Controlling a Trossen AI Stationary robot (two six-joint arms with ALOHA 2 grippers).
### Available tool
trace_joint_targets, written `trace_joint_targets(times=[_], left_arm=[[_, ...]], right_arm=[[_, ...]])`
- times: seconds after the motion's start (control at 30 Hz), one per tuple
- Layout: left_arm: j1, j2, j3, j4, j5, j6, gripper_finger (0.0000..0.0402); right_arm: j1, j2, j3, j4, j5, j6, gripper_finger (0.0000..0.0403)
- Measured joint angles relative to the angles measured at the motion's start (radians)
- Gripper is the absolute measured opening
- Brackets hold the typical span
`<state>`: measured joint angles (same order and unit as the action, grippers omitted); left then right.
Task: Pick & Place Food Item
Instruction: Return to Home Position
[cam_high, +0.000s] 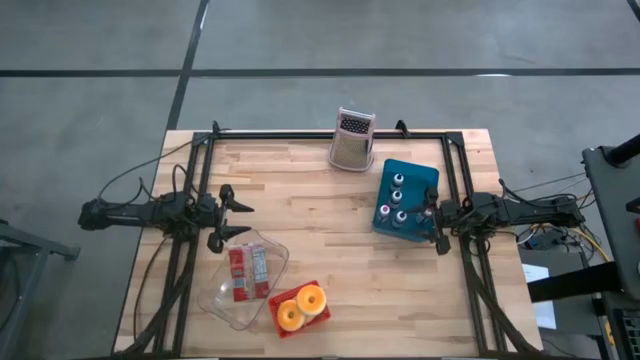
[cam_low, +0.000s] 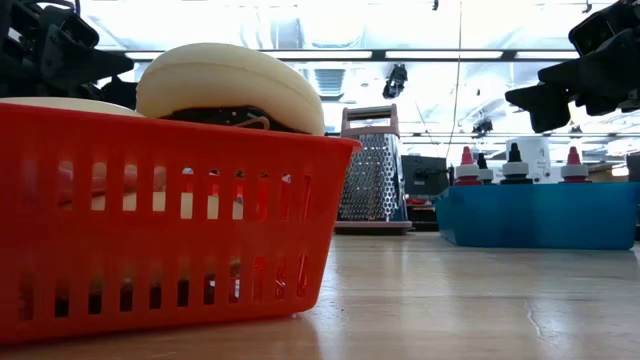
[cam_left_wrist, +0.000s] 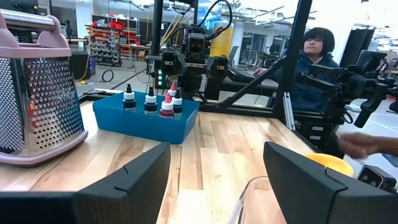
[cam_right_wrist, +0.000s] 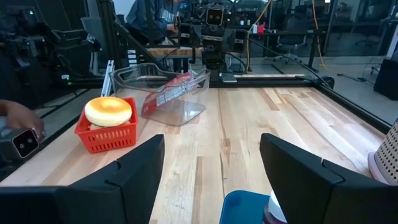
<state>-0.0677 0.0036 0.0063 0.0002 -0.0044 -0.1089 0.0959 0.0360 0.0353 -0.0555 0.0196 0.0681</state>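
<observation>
A red basket (cam_high: 298, 308) near the table's front edge holds two yellow donut-shaped food items (cam_high: 300, 305); it also shows in the low view (cam_low: 150, 220) and the right wrist view (cam_right_wrist: 107, 129). A clear plastic container (cam_high: 243, 278) with a red packet (cam_high: 247, 272) lies beside it. My left gripper (cam_high: 240, 219) is open and empty at the table's left, just beyond the container. My right gripper (cam_high: 437, 222) is open and empty at the table's right, above the blue tray.
A blue tray (cam_high: 405, 198) with several small bottles stands at the right. A metal grater with a pink frame (cam_high: 352, 139) stands at the far edge. A person sits beyond the table in the left wrist view (cam_left_wrist: 314, 68); a hand (cam_left_wrist: 367, 144) shows there too.
</observation>
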Motion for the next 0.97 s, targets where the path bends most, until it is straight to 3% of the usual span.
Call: trace_joint_targets(times=[0.97], left_arm=[[0.000,0.000,0.000,0.000,0.000,0.000,0.0261]], right_arm=[[0.000,0.000,0.000,0.000,0.001,0.000,0.0265]])
